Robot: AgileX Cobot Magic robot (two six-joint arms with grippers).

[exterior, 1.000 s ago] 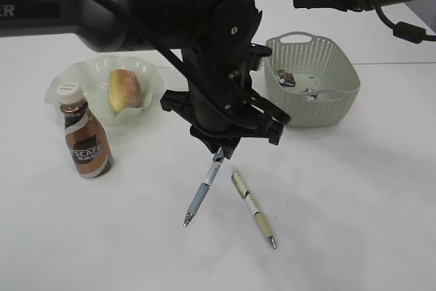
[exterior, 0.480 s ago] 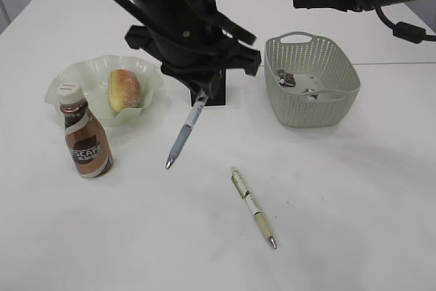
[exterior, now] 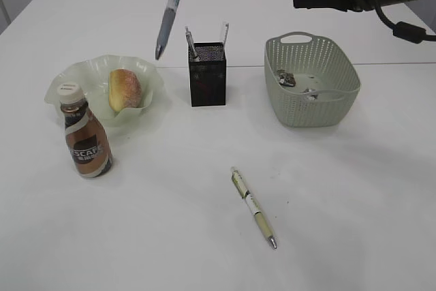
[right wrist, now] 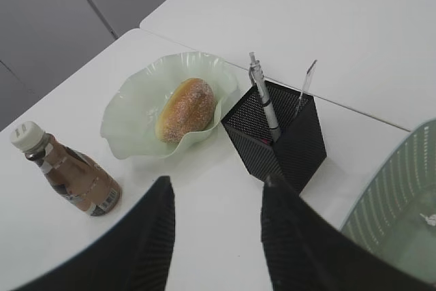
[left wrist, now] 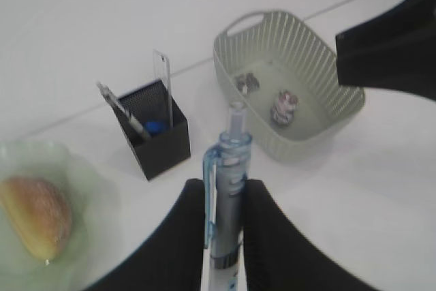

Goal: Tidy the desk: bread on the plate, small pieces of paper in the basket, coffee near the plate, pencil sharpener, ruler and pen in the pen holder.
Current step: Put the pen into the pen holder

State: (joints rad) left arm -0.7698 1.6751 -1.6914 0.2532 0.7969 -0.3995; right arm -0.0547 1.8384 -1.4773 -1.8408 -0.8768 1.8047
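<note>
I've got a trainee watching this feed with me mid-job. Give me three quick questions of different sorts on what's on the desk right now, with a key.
1. True or false: the left hand is shut on the blue pen.
2. Multiple choice: where does the bread lie? A) in the basket B) on the plate C) in the pen holder
3. Fill in: the cream pen lies flat on the ____, in front of the pen holder.

Key: 1 true; 2 B; 3 table.
</note>
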